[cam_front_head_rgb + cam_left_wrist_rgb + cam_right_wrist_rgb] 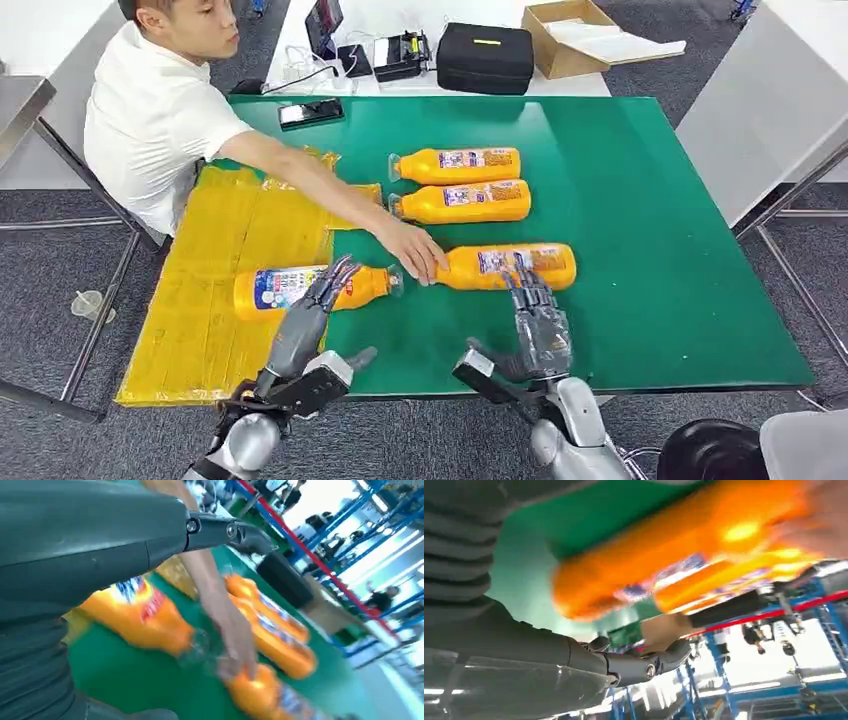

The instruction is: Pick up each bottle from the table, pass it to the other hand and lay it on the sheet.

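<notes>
From my head, my left hand (318,300) hovers released over the bottle on the sheet (290,288), which straddles the yellow sheet (200,300) edge. My right hand (538,320) is spread, empty, just short of the nearest bottle (510,266) — a person's hand (415,255) rests on its cap end. Two more bottles (462,184) lie beyond; open green desk (660,240) stretches to the right. At my left wrist, everything blurs. At my right wrist, the orange bottle (664,555) looms close — blurred.
</notes>
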Motion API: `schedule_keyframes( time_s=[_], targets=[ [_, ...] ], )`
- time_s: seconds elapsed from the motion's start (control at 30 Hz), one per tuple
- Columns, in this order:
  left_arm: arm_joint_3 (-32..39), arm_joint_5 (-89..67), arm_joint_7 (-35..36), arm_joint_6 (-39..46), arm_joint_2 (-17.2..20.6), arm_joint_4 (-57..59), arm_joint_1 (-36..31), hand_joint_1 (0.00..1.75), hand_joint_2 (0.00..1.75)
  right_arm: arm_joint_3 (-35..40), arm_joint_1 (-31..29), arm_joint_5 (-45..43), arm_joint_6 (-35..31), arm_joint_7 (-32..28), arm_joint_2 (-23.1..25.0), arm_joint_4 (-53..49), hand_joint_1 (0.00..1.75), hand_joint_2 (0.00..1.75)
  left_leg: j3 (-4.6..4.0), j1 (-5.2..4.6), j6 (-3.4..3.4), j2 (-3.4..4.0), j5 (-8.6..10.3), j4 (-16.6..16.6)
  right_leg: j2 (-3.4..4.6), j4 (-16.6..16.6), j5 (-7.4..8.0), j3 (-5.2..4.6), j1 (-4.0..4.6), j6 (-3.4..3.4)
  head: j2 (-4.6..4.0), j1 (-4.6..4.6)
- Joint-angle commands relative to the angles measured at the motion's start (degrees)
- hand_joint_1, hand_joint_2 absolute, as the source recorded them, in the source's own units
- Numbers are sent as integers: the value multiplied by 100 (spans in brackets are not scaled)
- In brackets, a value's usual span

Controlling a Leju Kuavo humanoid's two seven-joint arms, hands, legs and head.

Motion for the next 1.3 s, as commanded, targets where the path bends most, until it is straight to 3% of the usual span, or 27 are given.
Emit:
schedule_keyframes(
  time_s=[0.03, 0.27, 0.37, 0.43, 0.6, 1.0, 1.1, 1.13, 1.17, 1.3],
  targets=[
    [-122, 73, -69, 186, -282, 224, 145, 0, 175, -155, -363, 205, 96, 297, -333, 649, 0, 175, 31, 4, -2, 4, -13, 2, -8, 0, -13, 33, 9, -26, 0, 0],
    [-202, -15, -39, 516, -288, 350, 45, 0, 175, -83, -650, 405, 557, 687, -315, 1158, 0, 175, 23, 9, -1, 9, -3, -5, 1, -4, -3, 20, 15, -15, 0, -2],
    [-201, -52, -10, 561, -278, 367, 51, 0, 175, -92, -626, 444, 755, 916, -344, 1100, 0, 175, 64, 15, 0, 20, -30, 9, -2, 3, -27, 64, 26, -46, 0, -2],
    [-200, -53, -10, 561, -276, 370, 53, 0, 175, -96, -640, 441, 761, 911, -352, 1099, 0, 175, 28, 10, -1, 8, -8, -3, -3, -3, -9, 27, 15, -19, 0, -2],
    [-228, -100, 4, 609, -270, 401, 32, 0, 175, -204, -894, 534, 1098, 1349, -392, 1487, 0, 175, 29, 12, -2, 10, -7, -2, -1, -3, -6, 27, 16, -21, 0, -2],
    [-346, -86, -86, 638, -293, 621, -173, 0, 175, -440, -1509, 39, 1185, 815, -260, 2354, 0, 175, 25, 12, 5, 2, 6, -3, -7, -4, 3, 25, 16, -16, 0, 0],
    [-388, -34, -129, 661, -297, 683, -237, 0, 175, -521, -1646, -377, 1626, 541, -182, 2690, 0, 175, 26, 12, 5, 6, 6, -4, -2, -4, 4, 26, 15, -13, 0, -2],
    [-416, 5, -149, 670, -305, 730, -288, 0, 175, -494, -1758, -467, 1777, 513, -191, 2904, 134, 175, 28, 13, 5, 5, 5, -4, -4, -5, 3, 29, 16, -15, 0, -2],
    [-432, 26, -166, 686, -303, 739, -307, 0, 175, -497, -1814, -567, 1930, 467, -212, 3016, 171, 175, 26, 12, 6, 5, 6, -4, -3, -4, 3, 26, 15, -14, 0, -2],
    [-438, 30, -167, 679, -298, 738, -326, 0, 175, -498, -1823, -567, 1941, 462, -285, 3057, 175, 175, 34, 12, 6, 1, 6, -3, -9, -5, 2, 34, 17, -16, 0, -2]
  ],
)
